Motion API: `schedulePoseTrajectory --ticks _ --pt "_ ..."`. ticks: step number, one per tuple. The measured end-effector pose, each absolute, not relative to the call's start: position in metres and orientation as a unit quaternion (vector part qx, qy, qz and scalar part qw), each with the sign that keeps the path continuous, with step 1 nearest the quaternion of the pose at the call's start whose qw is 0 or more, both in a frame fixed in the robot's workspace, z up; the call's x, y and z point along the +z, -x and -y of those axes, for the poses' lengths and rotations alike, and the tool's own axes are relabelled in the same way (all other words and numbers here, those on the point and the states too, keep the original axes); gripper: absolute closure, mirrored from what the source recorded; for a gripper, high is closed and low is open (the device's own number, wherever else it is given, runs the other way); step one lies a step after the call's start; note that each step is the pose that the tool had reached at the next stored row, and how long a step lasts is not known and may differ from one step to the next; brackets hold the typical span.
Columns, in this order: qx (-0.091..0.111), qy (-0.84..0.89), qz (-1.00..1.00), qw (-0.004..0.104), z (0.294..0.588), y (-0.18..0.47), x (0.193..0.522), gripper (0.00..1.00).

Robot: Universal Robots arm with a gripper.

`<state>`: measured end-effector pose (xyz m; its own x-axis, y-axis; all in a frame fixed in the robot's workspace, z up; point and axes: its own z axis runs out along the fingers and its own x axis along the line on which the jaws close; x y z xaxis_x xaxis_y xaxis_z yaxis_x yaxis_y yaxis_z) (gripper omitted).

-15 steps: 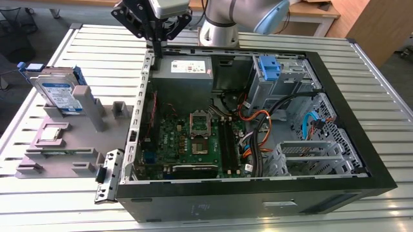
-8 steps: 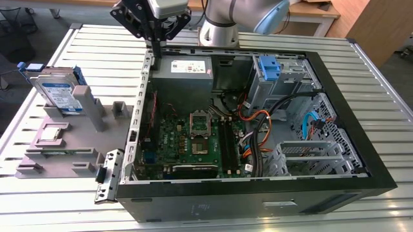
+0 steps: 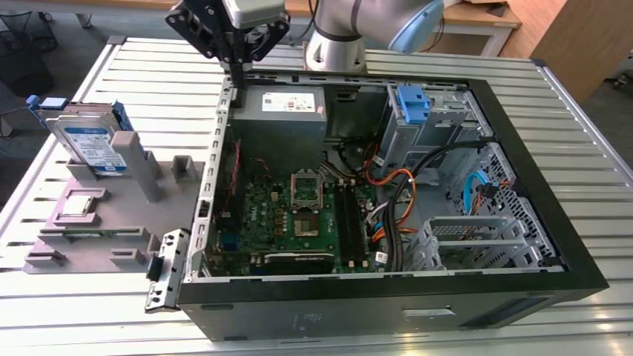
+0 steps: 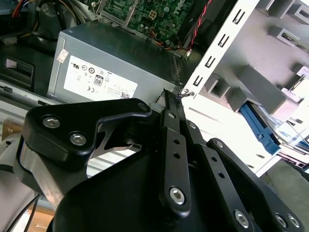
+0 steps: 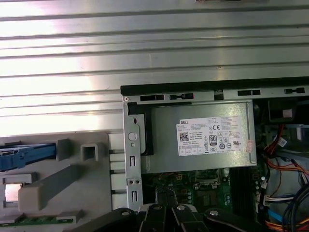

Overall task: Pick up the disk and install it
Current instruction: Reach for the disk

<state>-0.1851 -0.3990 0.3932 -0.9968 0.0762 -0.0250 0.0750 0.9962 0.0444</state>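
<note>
While one disk [image 3: 92, 143] stands upright, one gripper [image 3: 240, 83] hangs closed.

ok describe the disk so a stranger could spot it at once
Find the open computer case; to the exterior view's left of it sits a grey fixture. The disk stands on edge at that fixture's far end. It is the silver slab with a blue-and-white label in a bright blue frame, unlike the grey power-supply box and lone blue bracket inside the case.
</note>
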Motion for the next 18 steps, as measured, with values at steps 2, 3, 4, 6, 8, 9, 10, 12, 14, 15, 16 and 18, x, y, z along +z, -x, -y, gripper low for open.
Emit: schedulePoseTrajectory --ticks 2,3,4,6,8,9,10,12,14,15,16,18 --pt "0.022 -0.038 -0.999 0.013 0.399 0.186 0.393 0.89" --pt "0.022 -0.038 -0.999 0.013 0.399 0.187 0.393 0.89" --pt "0.022 -0.038 -0.999 0.013 0.399 0.188 0.393 0.89" --pt "0.022 -0.038 -0.999 0.013 0.399 0.190 0.393 0.89" --pt "0.022 -0.038 -0.999 0.013 0.399 0.192 0.393 0.89" --pt "0.022 -0.038 -0.999 0.013 0.399 0.193 0.393 0.89" --pt "0.022 -0.038 -0.999 0.013 0.399 0.194 0.393 0.89" --pt "0.022 -0.038 -0.999 0.013 0.399 0.196 0.393 0.89" --pt "0.022 -0.038 -0.999 0.013 0.399 0.199 0.393 0.89" --pt "0.022 -0.038 -0.999 0.013 0.399 0.200 0.393 0.89" --pt "0.022 -0.038 -0.999 0.013 0.399 0.201 0.393 0.89" --pt "0.022 -0.038 -0.999 0.013 0.399 0.204 0.393 0.89"
